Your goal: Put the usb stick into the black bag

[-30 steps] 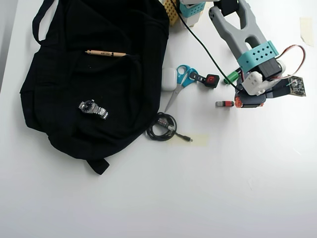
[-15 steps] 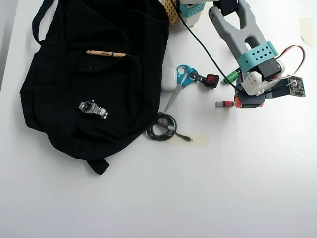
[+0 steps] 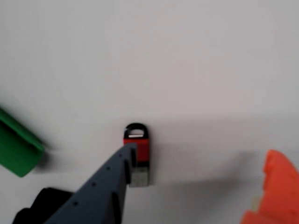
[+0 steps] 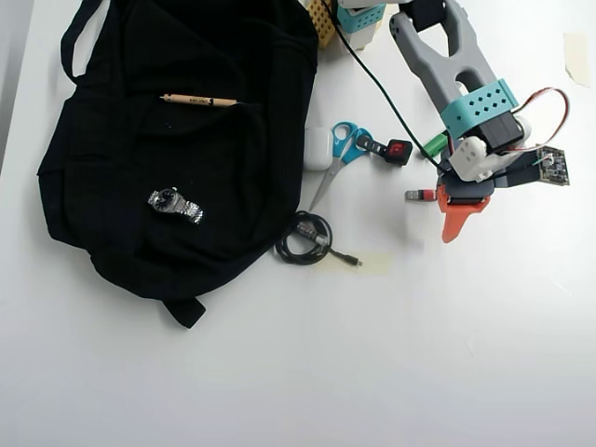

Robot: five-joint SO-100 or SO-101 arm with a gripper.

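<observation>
The usb stick point(image 3: 137, 151) is red with a black loop and a silver end, and it lies flat on the white table. In the wrist view my gripper point(image 3: 201, 161) is open around it. The grey finger point(image 3: 105, 186) has its tip right at the stick's left side, and the orange finger point(image 3: 275, 189) stands far off to the right. In the overhead view the stick point(image 4: 420, 196) lies just left of my gripper point(image 4: 440, 209). The black bag point(image 4: 177, 140) lies flat at the far left, well away from the gripper.
A watch point(image 4: 174, 205) and a pencil point(image 4: 198, 100) lie on the bag. Between the bag and the stick are a white case point(image 4: 317, 149), blue scissors point(image 4: 340, 154), a black block with a red button point(image 4: 396, 150) and a coiled cable point(image 4: 305, 237). A green marker point(image 3: 16, 144) lies close by.
</observation>
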